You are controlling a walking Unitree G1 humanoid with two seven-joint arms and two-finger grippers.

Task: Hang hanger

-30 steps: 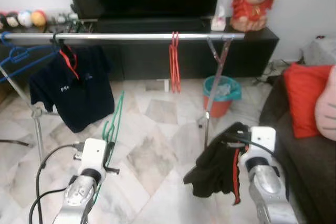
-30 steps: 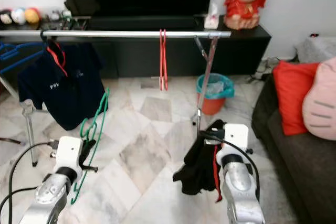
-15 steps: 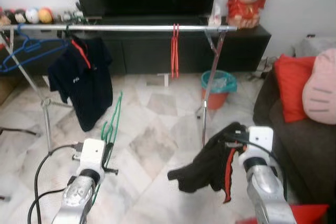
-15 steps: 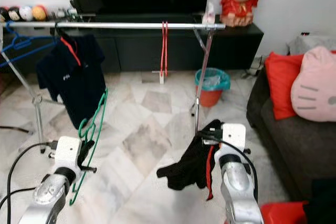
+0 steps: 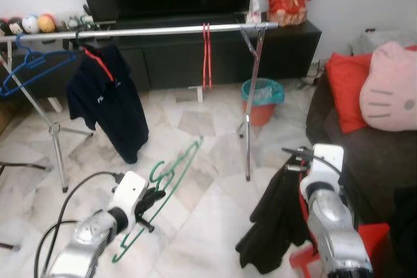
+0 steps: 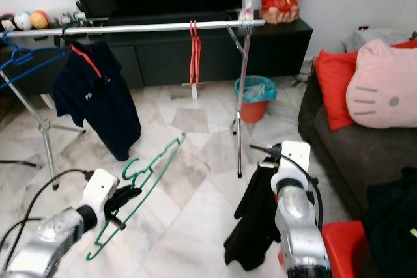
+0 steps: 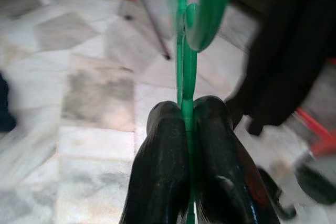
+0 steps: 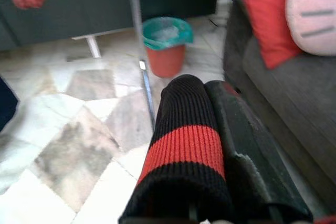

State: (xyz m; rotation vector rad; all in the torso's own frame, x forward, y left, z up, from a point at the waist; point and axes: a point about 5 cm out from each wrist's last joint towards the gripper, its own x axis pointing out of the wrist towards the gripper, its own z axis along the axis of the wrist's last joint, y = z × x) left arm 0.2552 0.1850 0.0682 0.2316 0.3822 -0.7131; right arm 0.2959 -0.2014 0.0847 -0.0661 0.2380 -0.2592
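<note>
A green hanger (image 5: 171,172) is pinched in my left gripper (image 5: 151,201), low on the left above the floor, and leans toward the right. In the left wrist view the fingers (image 7: 163,150) are shut on its thin green wire (image 7: 185,66). My right gripper (image 8: 210,129) is shut on a black garment with a red stripe (image 8: 186,145) (image 5: 277,222), which hangs limp beside the arm. The silver clothes rail (image 5: 163,30) stands ahead, carrying a navy shirt (image 5: 107,102), a blue hanger (image 5: 29,69) and some red hangers (image 5: 206,56).
One rail leg (image 5: 249,115) comes down to the floor close in front of my right arm. A teal and red bin (image 5: 262,99) sits behind it. A dark sofa (image 5: 384,161) with a red cushion (image 5: 345,89) and a pink one (image 5: 389,96) lines the right. A red basket (image 6: 345,245) is by my right side.
The camera has shifted, so the rail looks farther off. The green hanger has tipped from upright to leaning right. The black garment now hangs straight down instead of bunched.
</note>
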